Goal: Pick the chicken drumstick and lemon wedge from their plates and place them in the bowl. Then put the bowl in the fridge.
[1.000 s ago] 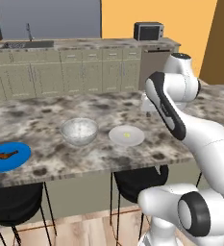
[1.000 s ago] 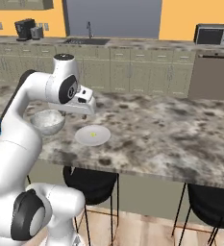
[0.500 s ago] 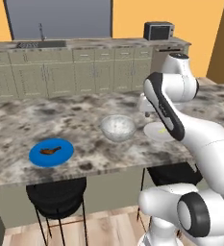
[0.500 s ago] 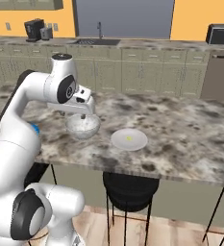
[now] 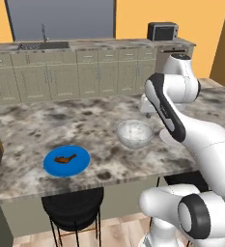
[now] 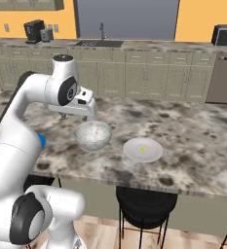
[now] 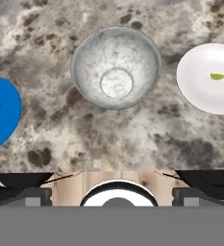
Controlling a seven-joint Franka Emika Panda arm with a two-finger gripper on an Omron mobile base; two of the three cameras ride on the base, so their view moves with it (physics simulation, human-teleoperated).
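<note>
A: Bowl (image 7: 116, 67) mid-counter (image 5: 32, 120), near front edge; drumstick (image 5: 65, 158) on blue plate (image 5: 80, 164), lemon wedge (image 7: 218, 76) on white plate (image 7: 200, 91).

B: Gripper (image 6: 78, 108) short of bowl (finger spread can't be judged).

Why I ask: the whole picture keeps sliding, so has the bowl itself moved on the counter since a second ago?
No. The bowl keeps its place between the blue plate and the white plate; only the base drove.

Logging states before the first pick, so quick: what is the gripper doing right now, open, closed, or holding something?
Gripper: held up short of the bowl; whether it is open or closed cannot be told. It seems to hold nothing.
</note>
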